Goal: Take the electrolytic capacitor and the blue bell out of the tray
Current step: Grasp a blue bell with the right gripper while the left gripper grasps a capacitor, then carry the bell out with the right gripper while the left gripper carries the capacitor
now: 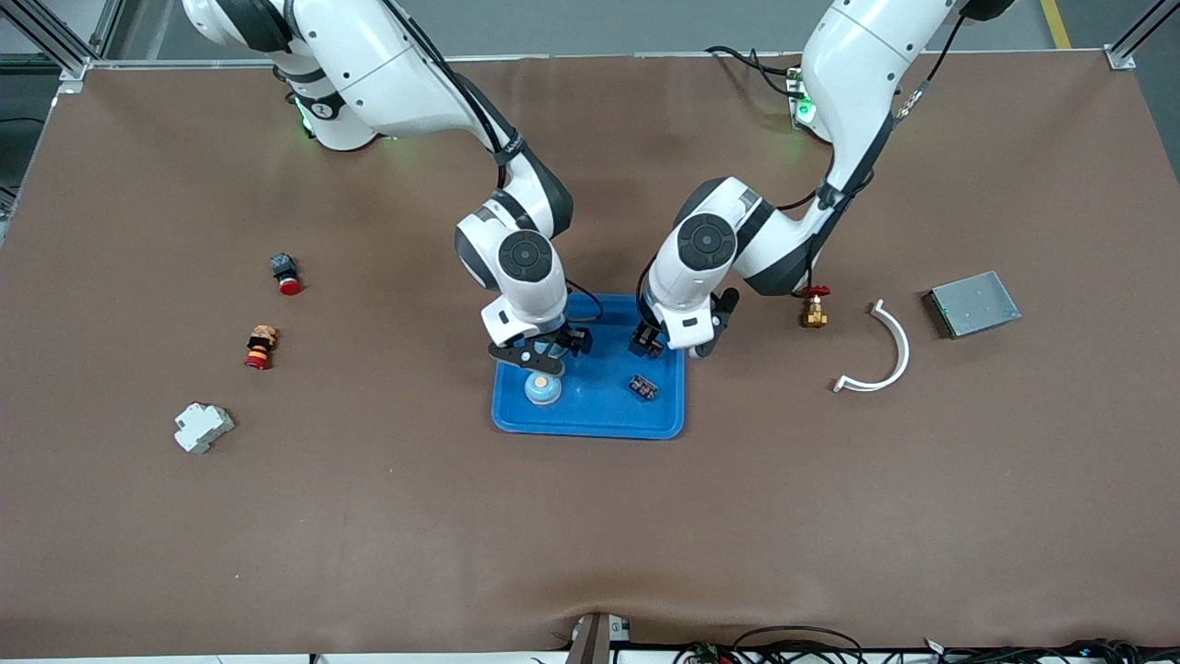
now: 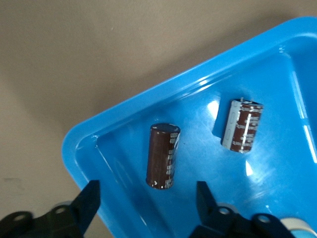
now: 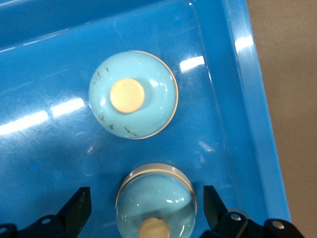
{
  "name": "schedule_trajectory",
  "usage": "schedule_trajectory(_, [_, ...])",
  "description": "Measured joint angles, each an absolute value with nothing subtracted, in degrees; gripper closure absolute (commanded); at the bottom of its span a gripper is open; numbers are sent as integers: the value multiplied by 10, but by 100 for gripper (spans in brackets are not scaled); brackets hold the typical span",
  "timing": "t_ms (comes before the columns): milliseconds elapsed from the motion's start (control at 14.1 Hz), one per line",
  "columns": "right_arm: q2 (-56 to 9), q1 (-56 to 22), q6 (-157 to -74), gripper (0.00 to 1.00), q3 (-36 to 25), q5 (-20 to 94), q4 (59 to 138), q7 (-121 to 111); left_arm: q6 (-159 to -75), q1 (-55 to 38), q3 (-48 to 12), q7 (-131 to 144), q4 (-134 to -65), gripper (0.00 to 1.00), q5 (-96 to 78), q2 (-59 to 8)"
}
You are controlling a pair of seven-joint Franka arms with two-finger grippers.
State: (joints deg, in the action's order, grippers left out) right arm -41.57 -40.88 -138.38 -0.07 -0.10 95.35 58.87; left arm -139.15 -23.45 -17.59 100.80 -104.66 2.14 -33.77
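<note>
Brown table (image 1: 369, 516): both hands, left (image 1: 648, 343) & right (image 1: 544, 355), released over blue tray (image 1: 590, 420).

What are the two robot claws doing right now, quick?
Left gripper: open, holding nothing, over the blue tray near a brown capacitor.
Right gripper: open, fingers on either side of a blue bell in the tray.

White arms, black two-finger grippers
</note>
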Motion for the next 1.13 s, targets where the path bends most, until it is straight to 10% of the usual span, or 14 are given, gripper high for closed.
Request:
schedule_trajectory(142, [-417,-409,-1384,94,-1,-1,951,589,-1398,-236,-176,1013,-1042,36,23,-354])
schedule_trajectory(212, [-417,-409,-1384,100,-1,-1,951,589,-1400,-236,-176,1014,-1040,37,23,-360])
schedule_trajectory(637, [-418,-414,-1382,100,-1,-1,945,590,-1422,-239,-163,1022,-1032,44,43,-376])
schedule_trajectory(850, [-417,-414,-1340,100,-1,-1,913,590,-1423,-240,-161,1025,-1025,65,48,-386])
schedule_trajectory(991, [-414,-413,-1291,100,-5,-1,880,589,-1423,-241,-161,1025,-1019,96,48,-391])
schedule_trajectory(1133, [-401,-405,-1250,100,-9,-1,861,564,-1423,-241,-161,1025,-1017,100,49,-392])
